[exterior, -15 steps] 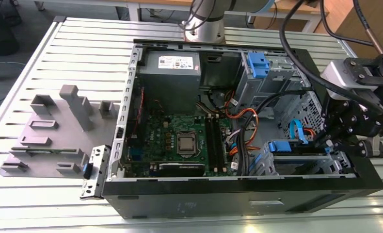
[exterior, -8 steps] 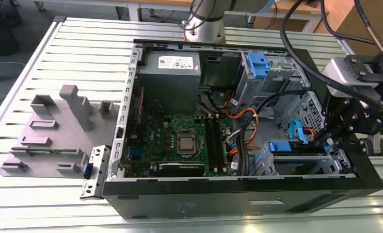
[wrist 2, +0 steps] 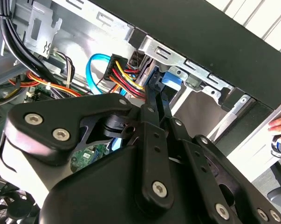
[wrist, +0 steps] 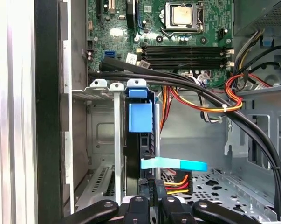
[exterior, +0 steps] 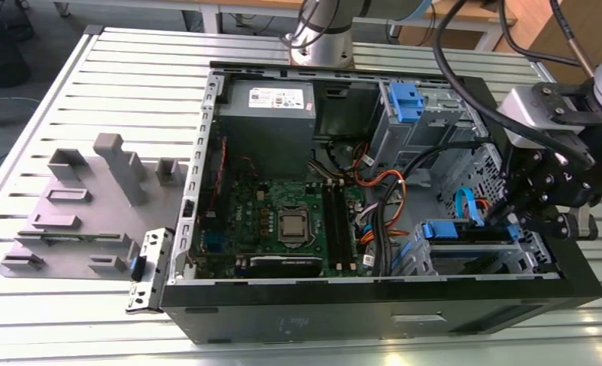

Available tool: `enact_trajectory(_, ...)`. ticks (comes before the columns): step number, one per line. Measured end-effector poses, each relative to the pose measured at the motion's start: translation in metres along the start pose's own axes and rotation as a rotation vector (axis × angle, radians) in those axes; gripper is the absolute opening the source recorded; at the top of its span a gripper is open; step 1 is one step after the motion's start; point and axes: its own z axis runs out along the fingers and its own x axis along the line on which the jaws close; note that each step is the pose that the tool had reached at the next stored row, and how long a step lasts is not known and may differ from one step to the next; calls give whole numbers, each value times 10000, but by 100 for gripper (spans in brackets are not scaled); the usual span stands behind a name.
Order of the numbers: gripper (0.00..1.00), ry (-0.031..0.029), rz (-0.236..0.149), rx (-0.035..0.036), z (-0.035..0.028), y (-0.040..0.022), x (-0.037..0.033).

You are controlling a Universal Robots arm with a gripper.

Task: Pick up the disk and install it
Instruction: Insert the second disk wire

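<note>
The disk (exterior: 452, 232) stands on edge in the lower drive cage at the front corner of the open computer case (exterior: 382, 305), its blue carrier bracket (wrist: 140, 116) facing up out of the cage. In the first wrist view its dark edge (wrist: 139, 158) runs down the bay, and a light-blue cable (wrist: 175, 164) crosses beside it. My gripper (exterior: 504, 221) hangs over the case's right wall in the exterior view. Its fingers (wrist 2: 155, 100) sit close together on the end of the disk, near the blue bracket (wrist 2: 170, 81). In the first wrist view the gripper (wrist: 152, 196) is at the disk's end.
Black, orange and red cables (wrist: 201, 98) run past the cage. The green motherboard (exterior: 280, 221), grey power supply (exterior: 270, 107) and another blue-tabbed bay (exterior: 405, 103) fill the case. A grey fixture (exterior: 78, 213) lies on the slatted table (exterior: 128, 76). A person's hand (wrist 2: 280, 126) shows outside the case.
</note>
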Motion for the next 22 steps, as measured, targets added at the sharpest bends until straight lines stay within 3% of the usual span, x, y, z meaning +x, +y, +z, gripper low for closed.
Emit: enact_trajectory(22, 17, 4, 0, 0, 47, 36, 3)
